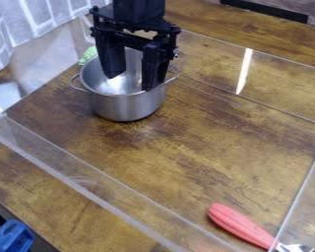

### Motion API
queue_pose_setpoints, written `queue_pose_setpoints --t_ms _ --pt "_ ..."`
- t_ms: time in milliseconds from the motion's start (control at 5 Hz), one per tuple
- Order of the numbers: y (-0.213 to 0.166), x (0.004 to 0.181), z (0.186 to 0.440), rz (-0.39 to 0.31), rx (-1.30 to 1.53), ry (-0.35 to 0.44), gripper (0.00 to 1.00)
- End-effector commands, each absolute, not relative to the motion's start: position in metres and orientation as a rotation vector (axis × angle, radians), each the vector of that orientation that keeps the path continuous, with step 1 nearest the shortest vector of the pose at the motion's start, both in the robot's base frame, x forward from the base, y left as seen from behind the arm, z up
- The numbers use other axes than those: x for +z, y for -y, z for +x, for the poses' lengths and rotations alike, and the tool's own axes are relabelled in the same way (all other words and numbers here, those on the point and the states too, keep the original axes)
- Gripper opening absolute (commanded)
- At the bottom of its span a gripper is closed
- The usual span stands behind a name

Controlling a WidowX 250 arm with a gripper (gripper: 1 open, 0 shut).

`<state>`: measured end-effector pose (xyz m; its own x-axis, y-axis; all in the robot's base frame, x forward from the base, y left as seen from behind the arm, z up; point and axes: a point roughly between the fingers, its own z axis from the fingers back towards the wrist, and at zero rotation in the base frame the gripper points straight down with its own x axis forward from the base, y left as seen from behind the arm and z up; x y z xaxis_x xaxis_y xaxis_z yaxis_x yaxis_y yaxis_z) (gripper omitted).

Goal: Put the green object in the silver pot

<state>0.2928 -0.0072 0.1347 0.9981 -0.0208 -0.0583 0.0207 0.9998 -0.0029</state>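
Foreground edge: blue object at the lower left corner, partly cut off by the frame; its kind cannot be told.
Red-orange item: elongated red-orange object lying on the wooden table near the lower right, well apart from the pot.
Enclosure: clear plastic wall running diagonally across the near side of the table, with further clear walls along the right and far sides.
Table surface: dark, worn wood grain, bare between the red-orange object and the pot.
Silver pot: shiny round silver pot with straight sides, standing upright on the table's far left part; a small loop handle shows on its left side.
Gripper: black gripper hanging directly above the pot's opening, its two fingers pointing down toward the rim; jaws spread apart, nothing visible between them.
Green object: small light-green lump just beyond the pot's far left rim, partly hidden behind the gripper's left finger; outside the pot as far as can be seen, and whether it touches the pot cannot be told.
Far left: pale cloth behind the clear wall.
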Motion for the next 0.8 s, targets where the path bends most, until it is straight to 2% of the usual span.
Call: queue_pose_setpoints --t_ms 0,200,400,600 --pt "0.006 0.117 0.295 0.0 -0.042 -0.067 1.0" --pt "0.012 0.115 0.299 0.006 -0.094 -0.036 1.0" --pt "0.011 0.107 0.293 0.007 -0.131 -0.04 1.0" --pt "0.029 0.123 0.301 0.021 -0.161 0.0 1.0"
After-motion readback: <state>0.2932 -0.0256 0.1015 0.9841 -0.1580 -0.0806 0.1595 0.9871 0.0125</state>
